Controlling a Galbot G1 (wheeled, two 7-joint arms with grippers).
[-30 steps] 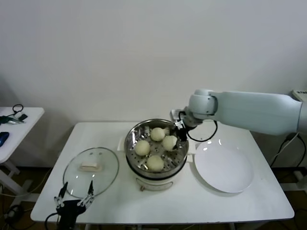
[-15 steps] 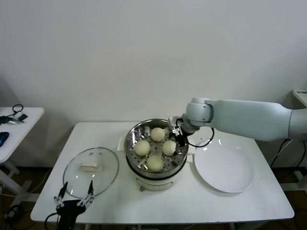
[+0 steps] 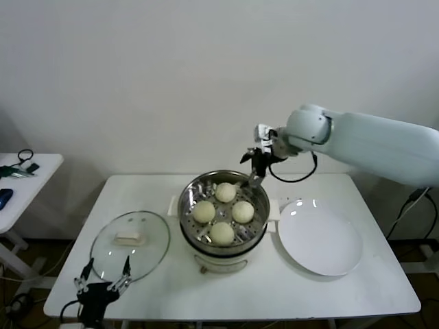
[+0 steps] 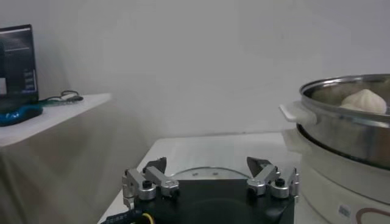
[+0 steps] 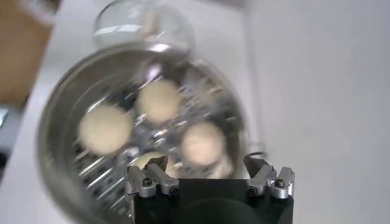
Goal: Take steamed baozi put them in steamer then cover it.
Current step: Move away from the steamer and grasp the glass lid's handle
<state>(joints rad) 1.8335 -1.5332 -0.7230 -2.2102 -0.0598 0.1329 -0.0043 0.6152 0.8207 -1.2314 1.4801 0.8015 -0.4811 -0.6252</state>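
Item, steamer (image 3: 223, 226): shiny steel pot on a white base, standing at the middle of the white tabletop (image 3: 274, 295). Contents: four steamed baozi (image 3: 224, 212) resting on the perforated tray, one toward the back, two across the middle, one at the front, all apart from the wall. Item, cover (image 3: 130, 241): clear glass lid with white handle, lying flat on the tabletop to the robot's left of the steamer, not touching it. Item, white plate (image 3: 322, 241): to the right of the steamer, nothing on it. Right gripper (image 3: 256, 166): raised above the back rim of the steamer, fingers open and carrying nothing (the right wrist view looks straight down into the pot at the buns). Left gripper (image 3: 103, 286): held well above the front edge of the tabletop, just before the cover, fingers spread and empty. Progress, judged: the loading appears complete, since all four buns sit inside and the plate is bare; the covering is not yet done. Remaining: take the cover by its handle and seat it on the steamer's rim, a job for which the left gripper is better placed.
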